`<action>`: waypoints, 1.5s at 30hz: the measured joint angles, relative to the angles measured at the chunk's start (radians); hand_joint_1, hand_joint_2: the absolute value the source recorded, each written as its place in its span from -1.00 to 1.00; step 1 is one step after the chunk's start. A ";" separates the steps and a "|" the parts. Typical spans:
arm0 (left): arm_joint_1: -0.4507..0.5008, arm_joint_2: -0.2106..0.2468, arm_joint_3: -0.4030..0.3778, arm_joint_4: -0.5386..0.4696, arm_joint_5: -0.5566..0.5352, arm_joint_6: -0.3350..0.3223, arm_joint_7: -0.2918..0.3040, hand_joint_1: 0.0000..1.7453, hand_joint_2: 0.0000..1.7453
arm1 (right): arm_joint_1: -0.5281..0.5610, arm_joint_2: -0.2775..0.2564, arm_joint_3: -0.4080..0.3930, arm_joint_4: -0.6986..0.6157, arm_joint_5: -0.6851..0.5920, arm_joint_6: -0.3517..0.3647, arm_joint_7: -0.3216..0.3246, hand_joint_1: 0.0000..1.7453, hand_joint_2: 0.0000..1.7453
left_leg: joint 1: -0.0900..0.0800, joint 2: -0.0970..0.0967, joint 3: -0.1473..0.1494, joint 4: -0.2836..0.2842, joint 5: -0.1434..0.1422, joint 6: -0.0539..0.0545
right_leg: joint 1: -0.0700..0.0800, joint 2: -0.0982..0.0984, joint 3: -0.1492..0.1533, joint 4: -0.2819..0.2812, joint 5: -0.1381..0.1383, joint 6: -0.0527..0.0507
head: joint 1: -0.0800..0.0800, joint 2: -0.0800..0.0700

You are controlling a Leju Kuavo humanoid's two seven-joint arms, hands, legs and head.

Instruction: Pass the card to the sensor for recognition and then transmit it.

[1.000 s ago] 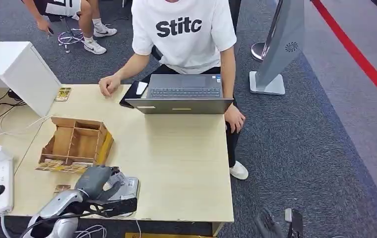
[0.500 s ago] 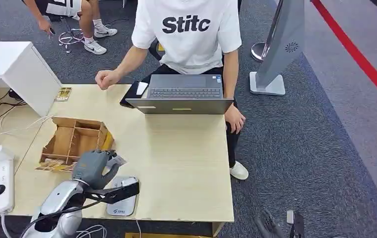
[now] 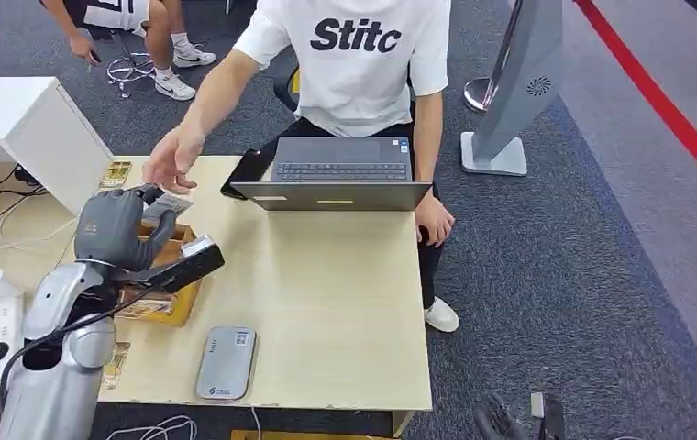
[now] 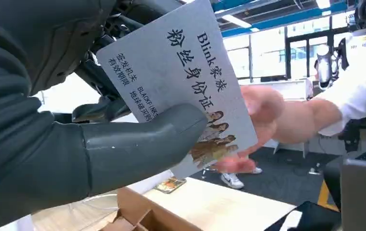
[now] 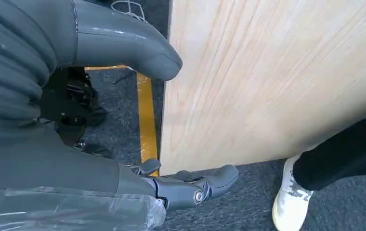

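Observation:
My left hand [image 3: 114, 231] is raised above the wooden box and pinches a grey card [image 3: 167, 204] between thumb and fingers. Close up, the card [image 4: 181, 72] bears printed text and a small photo, with my thumb [image 4: 142, 144] across its face. A person's open hand [image 3: 172, 165] reaches in just beyond the card, and the same hand [image 4: 263, 115] sits right behind its far edge. The flat grey sensor [image 3: 226, 362] lies bare near the table's front edge. My right hand [image 5: 137, 115] hangs beside the table's side, fingers apart and holding nothing.
A wooden divided box [image 3: 166, 302] sits under my left arm. An open laptop [image 3: 340, 174] and a black case [image 3: 246, 172] are at the far edge, in front of the seated person. A white cabinet [image 3: 24, 128] and a power strip [image 3: 1, 330] stand left. Loose cards [image 3: 117, 174] lie nearby.
My left hand lifted the card off the sensor and carried it up and far-left over the box. The person's hand rose from the table and reached toward the card.

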 joint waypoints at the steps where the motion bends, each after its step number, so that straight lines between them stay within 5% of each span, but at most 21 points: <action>1: -0.004 -0.002 0.005 -0.001 0.003 0.000 0.004 1.00 1.00 | 0.000 0.000 -0.003 0.000 -0.004 0.003 0.000 -1.00 1.00 | 0.000 0.000 0.000 0.000 0.000 0.000 | 0.000 0.000 0.000 0.000 0.000 0.000 | 0.000 0.000; 19: -0.061 -0.014 0.080 0.020 0.037 -0.042 0.024 1.00 1.00 | -0.001 0.000 -0.026 0.009 -0.001 0.015 -0.002 -1.00 1.00 | 0.000 0.001 -0.002 0.000 0.000 0.000 | 0.000 0.001 -0.002 0.000 0.000 0.000 | 0.000 0.000; 20: -0.061 -0.014 0.081 0.021 0.034 -0.042 0.024 0.66 1.00 | -0.001 0.000 -0.028 0.010 -0.004 0.018 -0.002 -1.00 1.00 | 0.000 0.001 -0.002 0.000 0.000 0.000 | 0.000 0.001 -0.002 0.000 0.000 0.000 | 0.000 0.000; 21: -0.061 -0.014 0.081 0.021 0.033 -0.042 0.024 -0.96 1.00 | -0.001 0.000 -0.030 0.010 -0.002 0.018 -0.002 -1.00 1.00 | 0.000 0.001 -0.002 0.000 0.000 0.000 | 0.000 0.001 -0.002 0.000 0.000 0.000 | 0.000 0.000; 29: -0.051 -0.026 0.083 0.019 0.036 -0.008 0.001 -1.00 1.00 | -0.002 0.002 -0.047 0.017 -0.022 0.034 0.000 -1.00 1.00 | 0.000 0.000 -0.003 0.000 0.000 0.000 | 0.000 0.000 -0.002 0.000 0.000 0.000 | 0.000 0.000; 38: 0.086 -0.090 0.082 -0.112 0.246 0.001 -0.114 -1.00 1.00 | 0.006 0.006 -0.082 0.021 -0.042 0.055 0.016 -1.00 1.00 | 0.000 0.001 -0.003 0.000 -0.001 0.000 | 0.000 0.000 -0.003 -0.001 0.000 0.000 | 0.000 0.000; 42: 0.162 -0.100 0.052 -0.165 0.235 -0.019 -0.161 -1.00 1.00 | 0.013 0.013 -0.084 0.008 0.019 0.043 0.061 -1.00 1.00 | 0.000 0.002 -0.003 0.000 -0.001 0.001 | 0.000 0.002 -0.003 -0.001 0.000 0.000 | 0.000 0.000; 45: 0.243 -0.064 -0.028 -0.181 0.128 0.014 -0.160 -1.00 1.00 | 0.028 0.026 -0.075 -0.007 0.041 0.063 0.069 -1.00 1.00 | 0.000 0.002 -0.003 0.000 -0.001 0.001 | 0.000 0.002 -0.003 -0.001 -0.001 0.001 | 0.001 0.000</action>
